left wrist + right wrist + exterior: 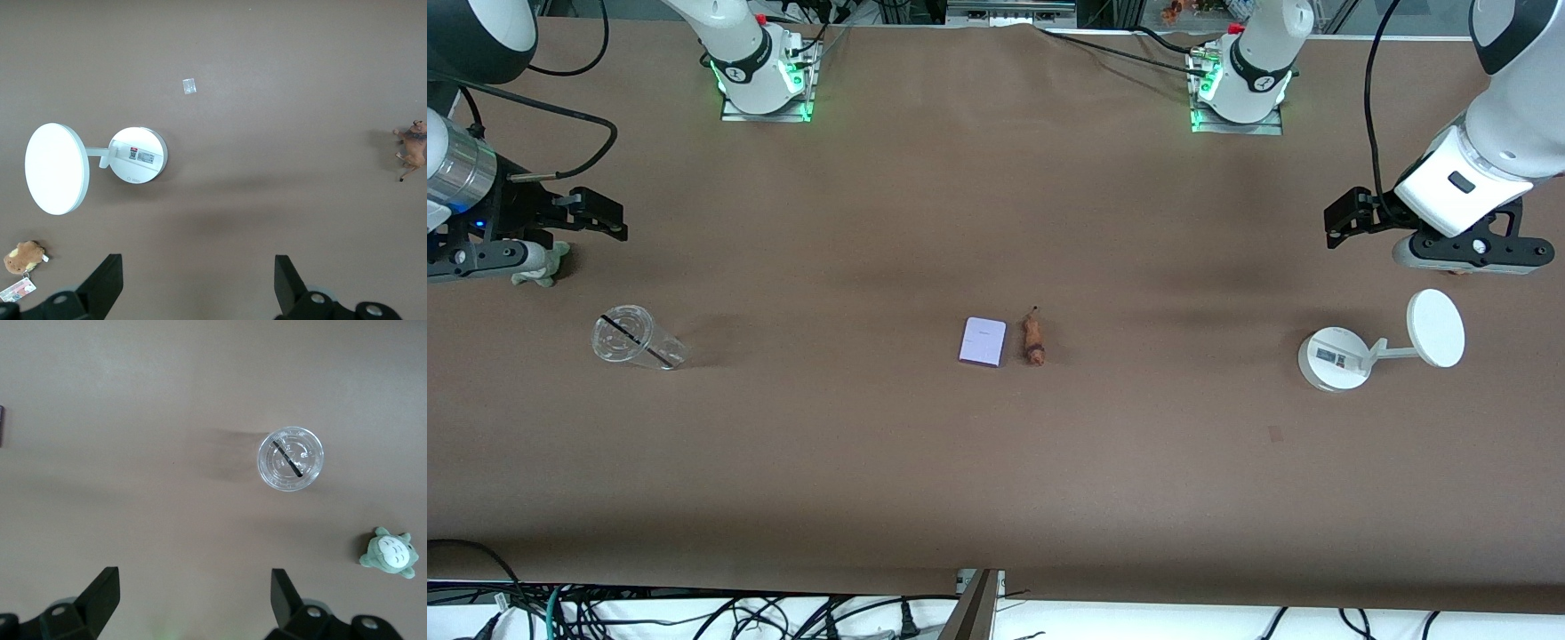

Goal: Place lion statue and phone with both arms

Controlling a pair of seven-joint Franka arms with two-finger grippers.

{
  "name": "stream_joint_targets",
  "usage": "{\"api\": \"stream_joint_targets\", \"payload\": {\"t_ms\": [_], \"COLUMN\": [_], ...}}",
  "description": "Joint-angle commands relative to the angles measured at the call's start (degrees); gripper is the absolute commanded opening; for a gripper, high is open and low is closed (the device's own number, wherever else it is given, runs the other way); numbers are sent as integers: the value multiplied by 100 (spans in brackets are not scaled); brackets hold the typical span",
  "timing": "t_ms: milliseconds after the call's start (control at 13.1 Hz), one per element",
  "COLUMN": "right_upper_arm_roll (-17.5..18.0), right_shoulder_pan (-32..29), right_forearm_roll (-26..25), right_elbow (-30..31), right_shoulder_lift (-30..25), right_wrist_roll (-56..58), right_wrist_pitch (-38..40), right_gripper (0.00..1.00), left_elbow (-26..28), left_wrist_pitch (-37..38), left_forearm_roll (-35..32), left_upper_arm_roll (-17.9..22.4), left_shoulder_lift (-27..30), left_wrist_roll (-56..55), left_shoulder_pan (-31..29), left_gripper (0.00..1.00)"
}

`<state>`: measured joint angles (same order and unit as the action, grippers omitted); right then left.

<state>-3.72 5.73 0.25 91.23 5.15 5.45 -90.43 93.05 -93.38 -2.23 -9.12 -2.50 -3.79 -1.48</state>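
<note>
Both arms parked high at the table ends, nothing held.

Landmark: phone (983, 341), flat at mid-table. White stand (1336, 357) lies toward the left arm's end of it; left gripper (1347, 219) hovers near there, jaws spread wide, empty. Clear cup (636, 339) lies toward the right arm's end; right gripper (600, 214) hangs near it, equally wide, empty. Lion statue (1035, 340) lies just beside the phone, not touching.

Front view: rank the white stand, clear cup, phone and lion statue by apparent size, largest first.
1. White stand
2. Clear cup
3. Phone
4. Lion statue

All sit about equally near the camera, so the order is fair.
</note>
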Motion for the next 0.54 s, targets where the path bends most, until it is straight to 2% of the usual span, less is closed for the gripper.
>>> {"api": "stream_joint_targets", "payload": {"t_ms": [0, 459], "right_upper_arm_roll": [11, 11], "right_shoulder_pan": [7, 7], "right_forearm_roll": [-16, -16], "right_elbow": [-158, -158], "right_shoulder_lift": [48, 48], "right_wrist_roll": [-9, 8], "right_wrist_pitch": [140, 140], "right_gripper": [100, 100], "left_elbow": [99, 82], "left_wrist_pitch": [30, 109], "left_forearm_roll": [-58, -32], "left_upper_arm_roll": [-28, -28], "left_shoulder_lift": [119, 23], "left_wrist_roll": [54, 10], "left_shoulder_pan": [-28, -28], "left_gripper": [100, 100]}}
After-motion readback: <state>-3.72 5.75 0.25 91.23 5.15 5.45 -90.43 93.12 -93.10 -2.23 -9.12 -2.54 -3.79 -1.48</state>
